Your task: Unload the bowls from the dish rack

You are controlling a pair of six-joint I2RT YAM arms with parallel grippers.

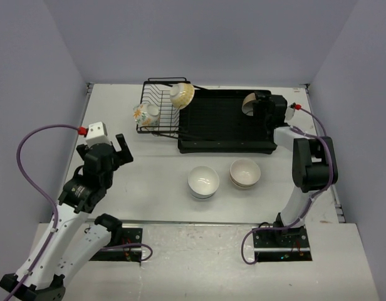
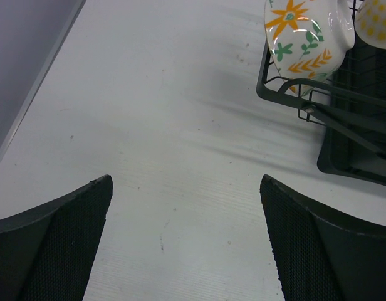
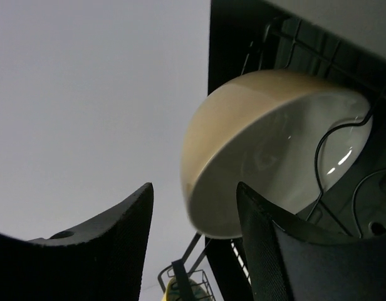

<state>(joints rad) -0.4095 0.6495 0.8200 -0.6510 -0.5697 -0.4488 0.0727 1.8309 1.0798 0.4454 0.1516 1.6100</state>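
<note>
At the left of the overhead frame the left end effector [image 1: 124,150] is hovering over bare tabletop [image 1: 149,182], its fingers spread wide and gripping nothing; its wrist view is showing the same wide gap [image 2: 185,182].

Up and to the right of it, the flowered bowl [image 1: 143,115] [image 2: 302,34] is leaning on edge at the left end of the wire basket [image 1: 156,94], well apart from those fingers. The yellow patterned bowl [image 1: 182,95] [image 2: 376,22] is sitting at the basket's upper right corner, where the basket is joining the drain tray [image 1: 224,122].

Below the tray, in mid-frame, unloaded bowls are resting in two spots: a white pile [image 1: 203,180] and a cream pile [image 1: 245,172] just beside it. Each is probably a stack, though the overhead view is not letting me count the layers.

At the tray's upper right, one cream bowl [image 1: 250,103] [image 3: 268,150] is standing on edge, its white inside facing the right end effector [image 1: 260,105] [image 3: 194,187]. That arm is plainly the nearer one. Its fingers are about half open and closing, still holding nothing, with the bowl lying just ahead, up and right of the gap in the wrist view, its rim running diagonally. Whether a finger is touching it, I cannot tell.

So three bowls are waiting in the dish rack: one flowered, one yellow, one cream.
</note>
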